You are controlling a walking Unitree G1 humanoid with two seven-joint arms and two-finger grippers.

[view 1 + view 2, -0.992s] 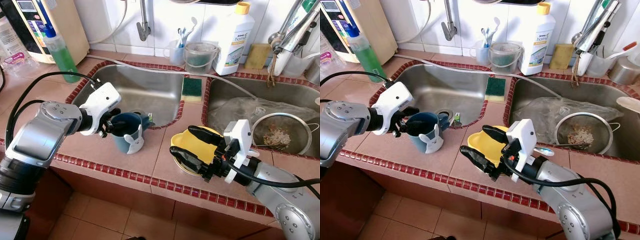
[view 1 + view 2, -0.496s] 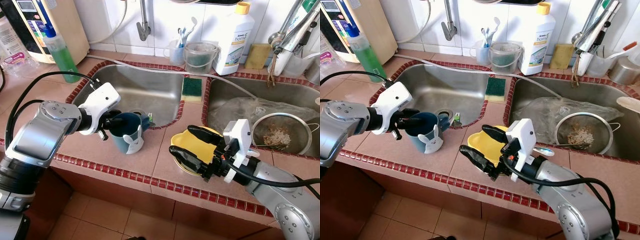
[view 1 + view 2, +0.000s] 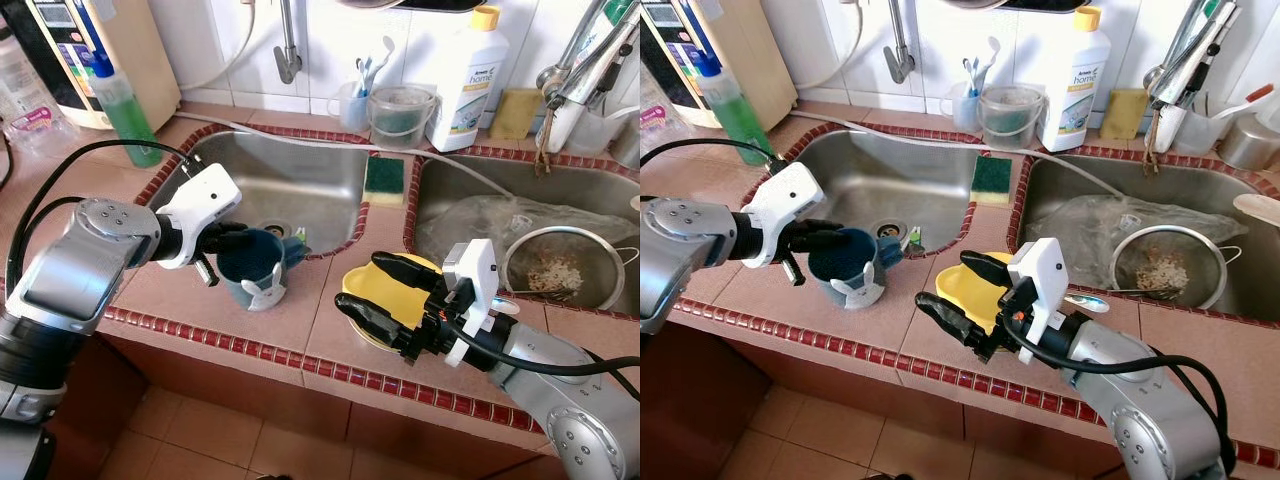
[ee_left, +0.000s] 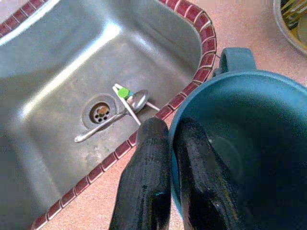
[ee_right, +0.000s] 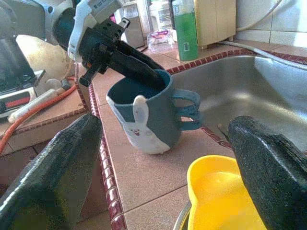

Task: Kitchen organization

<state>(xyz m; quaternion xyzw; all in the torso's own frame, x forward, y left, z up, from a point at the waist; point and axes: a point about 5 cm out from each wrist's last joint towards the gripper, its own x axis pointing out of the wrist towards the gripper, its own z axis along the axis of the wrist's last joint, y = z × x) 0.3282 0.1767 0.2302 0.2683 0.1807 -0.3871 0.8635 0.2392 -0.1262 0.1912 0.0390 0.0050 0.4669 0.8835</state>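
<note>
A dark blue mug (image 3: 252, 268) with a white bunny on its side stands tilted on the tiled counter (image 3: 170, 290), beside the left sink. My left gripper (image 3: 226, 240) is shut on the mug's rim (image 4: 173, 128), one finger (image 4: 196, 163) inside and the other finger (image 4: 149, 158) outside. Further right, a yellow bowl (image 3: 392, 288) rests on the counter near the front edge. My right gripper (image 3: 362, 286) stands open around it, one finger (image 5: 57, 177) on each side, with no clear contact. The mug (image 5: 152, 117) is in the right wrist view beyond the bowl (image 5: 223, 201).
The left sink (image 3: 300, 180) holds a spoon (image 4: 110, 122) by its drain. A green sponge (image 3: 383, 176) lies on the divider. The right sink holds a metal strainer (image 3: 560, 268) and crumpled plastic. A green soap bottle (image 3: 122, 105) and a detergent bottle (image 3: 468, 80) stand behind.
The left gripper has tipped the mug, so its mouth now faces more toward me and the bunny points lower. The right gripper has hardly moved.
</note>
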